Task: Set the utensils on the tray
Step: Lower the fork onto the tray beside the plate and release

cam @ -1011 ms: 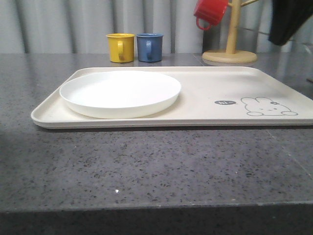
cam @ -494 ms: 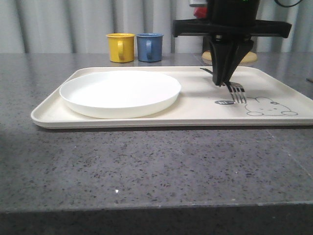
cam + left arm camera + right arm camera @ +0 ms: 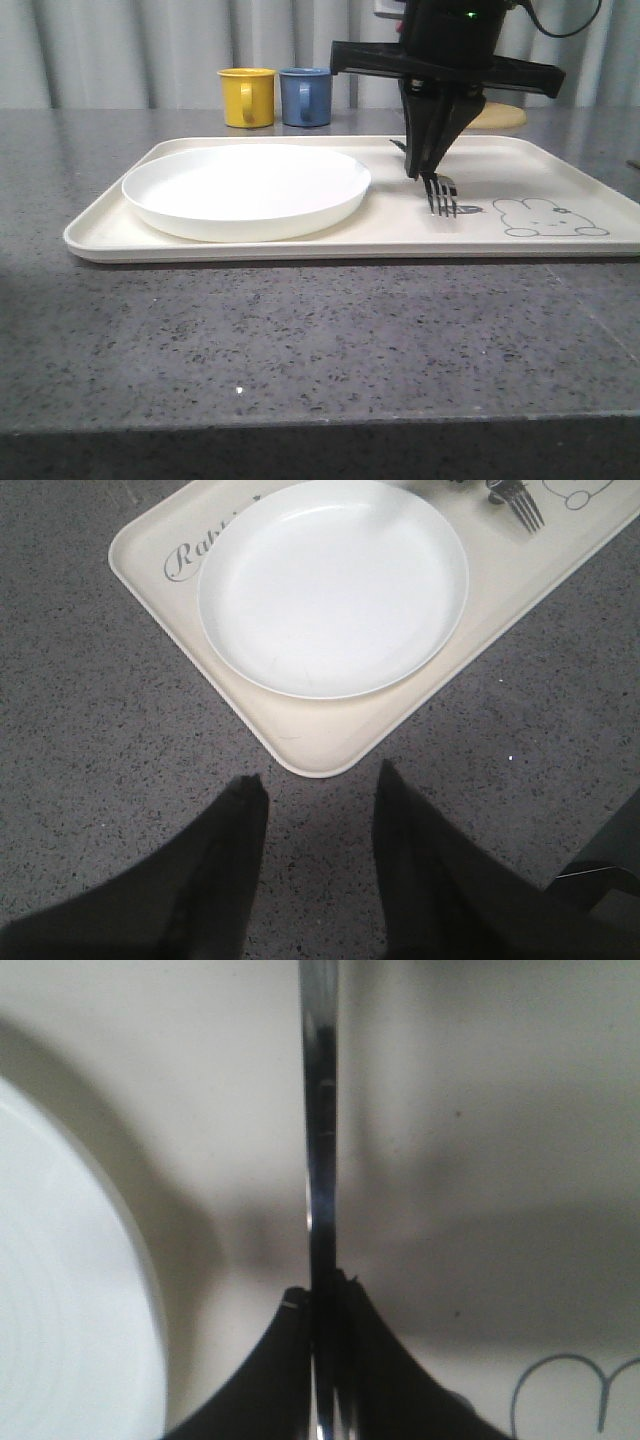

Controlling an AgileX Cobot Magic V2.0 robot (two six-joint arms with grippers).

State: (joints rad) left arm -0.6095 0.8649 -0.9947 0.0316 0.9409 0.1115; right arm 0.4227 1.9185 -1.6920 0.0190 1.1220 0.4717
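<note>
Polished steel fork [image 3: 441, 192], stiff, light and likely slippery, hangs pinched at its neck in the right gripper [image 3: 417, 172] over the tray [image 3: 400, 235]; the left gripper [image 3: 318, 805] stands apart.

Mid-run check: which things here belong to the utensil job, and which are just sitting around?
In play:
- fork, gripped by the right claw
- cream rabbit tray
- white plate, on the tray

Bystanders:
- yellow mug
- blue mug
- wooden stand base
- left claw, open and empty over the counter

Shiny metal fork [image 3: 441, 192], matt cream plastic-looking tray [image 3: 400, 225], smooth white plate [image 3: 246, 190], speckled stone-look tabletop [image 3: 300, 340].
</note>
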